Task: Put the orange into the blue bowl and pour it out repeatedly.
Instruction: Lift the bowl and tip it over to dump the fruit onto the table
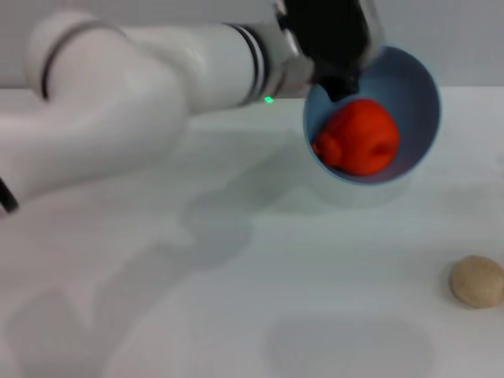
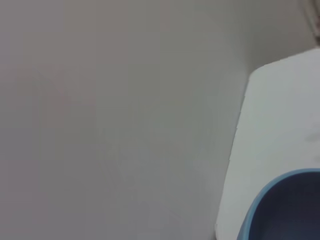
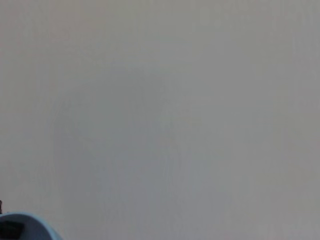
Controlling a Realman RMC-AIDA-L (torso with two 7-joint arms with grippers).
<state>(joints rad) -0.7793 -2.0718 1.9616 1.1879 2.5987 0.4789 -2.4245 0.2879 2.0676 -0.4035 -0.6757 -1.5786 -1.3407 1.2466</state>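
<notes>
Left gripper [image 1: 340, 79]: black, at the far rim of the blue bowl [image 1: 417, 102], reached in from the left on the white arm [image 1: 157, 87]. Fingers clamped on the rim; bowl held off the table and tipped so its mouth faces the camera.
Blue bowl: above the far-centre of the table [image 1: 236, 315], its lower rim well above the surface. In the left wrist view only an arc of the rim [image 2: 265, 200] shows, close to the table's edge.
Orange [image 1: 361, 138]: inside the bowl, resting against the lower wall just behind the rim, fully within the lip.
Right gripper: not seen in the head view; its wrist view shows mostly blank surface with a sliver of pale blue rim [image 3: 35, 225] in a corner. Finger state cannot be told.
Beige ball [image 1: 476, 281]: on the table at the near right, well apart from the bowl, close to the right edge of the head view.
Open room: broad bare tabletop in front of and to the left of the bowl, crossed only by the arm's shadows.
</notes>
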